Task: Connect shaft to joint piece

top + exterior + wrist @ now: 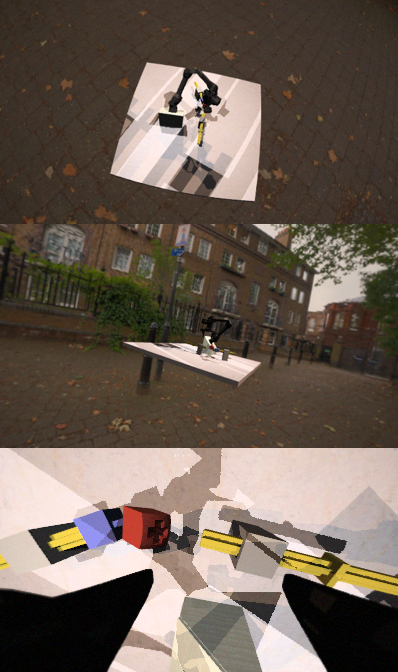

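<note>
The red joint piece (pixel 145 528) (pixel 204 106) (pixel 212 347) is hinged to a blue-violet piece (pixel 94 529) (pixel 216 350) on the first yellow shaft (pixel 65 539), held by a block (pixel 22 552) (pixel 226 354). In the wrist view its cross-shaped opening faces right, roughly towards the second yellow shaft (pixel 220 542) (pixel 199 135); exact alignment cannot be told. A gap separates them. The second shaft passes through a grey block (pixel 262 555) (pixel 199 348) and has a raised yellow collar (pixel 332 569). My gripper (pixel 216 577) is open and empty, above the space between joint piece and grey block.
The arm's pale base block (pixel 171 119) stands beside the shaft line, and its pale top (pixel 212 623) shows low in the wrist view. Shadows cross the pale table top (pixel 242 124) (pixel 230 373). The arm (pixel 181 88) arches over the table from its base.
</note>
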Robot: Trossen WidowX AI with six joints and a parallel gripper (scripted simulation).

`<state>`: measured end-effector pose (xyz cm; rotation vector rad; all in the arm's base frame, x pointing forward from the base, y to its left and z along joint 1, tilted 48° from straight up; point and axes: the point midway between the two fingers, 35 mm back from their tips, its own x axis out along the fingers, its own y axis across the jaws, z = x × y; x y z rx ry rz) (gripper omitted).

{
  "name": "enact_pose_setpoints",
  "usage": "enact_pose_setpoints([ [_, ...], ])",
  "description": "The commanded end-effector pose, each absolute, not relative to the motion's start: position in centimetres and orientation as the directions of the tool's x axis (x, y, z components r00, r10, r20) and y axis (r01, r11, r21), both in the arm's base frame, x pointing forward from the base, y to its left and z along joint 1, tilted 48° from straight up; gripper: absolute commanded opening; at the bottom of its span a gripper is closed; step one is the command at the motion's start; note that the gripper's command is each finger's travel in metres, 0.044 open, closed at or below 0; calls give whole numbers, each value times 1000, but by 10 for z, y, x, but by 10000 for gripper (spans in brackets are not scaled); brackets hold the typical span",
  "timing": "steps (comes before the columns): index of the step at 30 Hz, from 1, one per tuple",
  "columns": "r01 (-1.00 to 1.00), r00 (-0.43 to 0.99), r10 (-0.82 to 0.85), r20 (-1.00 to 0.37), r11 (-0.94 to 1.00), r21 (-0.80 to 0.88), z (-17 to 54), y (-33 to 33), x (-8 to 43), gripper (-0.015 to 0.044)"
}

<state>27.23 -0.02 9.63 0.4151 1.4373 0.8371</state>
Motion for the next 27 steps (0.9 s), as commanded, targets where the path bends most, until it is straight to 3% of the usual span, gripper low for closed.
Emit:
enact_pose_setpoints([
  [1, -367, -76, 701, -710, 642, 673, 96, 1, 271, 440],
  [15, -753, -77, 655, -752, 456, 474, 94, 8, 270, 440],
  [27, -952, -71, 615, -785, 194, 238, 92, 13, 270, 440],
])
